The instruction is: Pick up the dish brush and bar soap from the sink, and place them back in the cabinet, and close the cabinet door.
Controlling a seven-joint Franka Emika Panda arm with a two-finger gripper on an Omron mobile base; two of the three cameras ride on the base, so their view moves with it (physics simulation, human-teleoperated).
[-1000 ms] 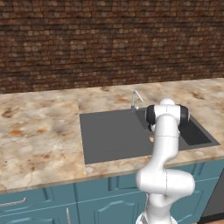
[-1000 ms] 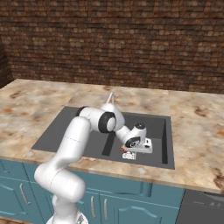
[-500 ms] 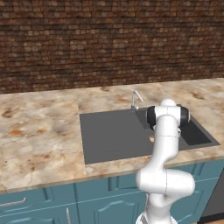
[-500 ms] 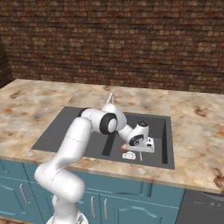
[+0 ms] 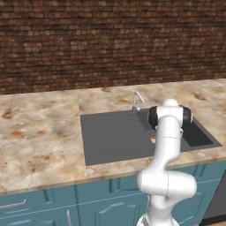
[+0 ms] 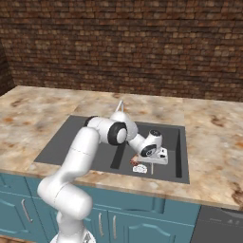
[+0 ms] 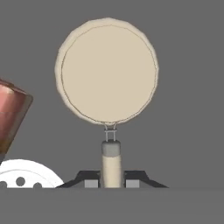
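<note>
Sink [image 6: 61, 142] floor: one dish brush [image 7: 108, 72], one bar soap [image 7: 11, 116]; jaws clenched on brush handle.

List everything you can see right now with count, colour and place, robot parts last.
dish brush: one, cream round head, tan handle, lying in the sink, handle between the fingers
bar soap: one, reddish-brown, in the sink beside the brush head
drain disc: one, white, perforated, on the sink floor near the soap
sink: one, dark grey, set in the counter
faucet: one, silver, at the sink's back edge
counter: one, mottled beige stone
low cupboards: teal, under the counter
brick wall: brown, behind
arm: one, white
fingers: two, dark, shut on the brush handle
</note>
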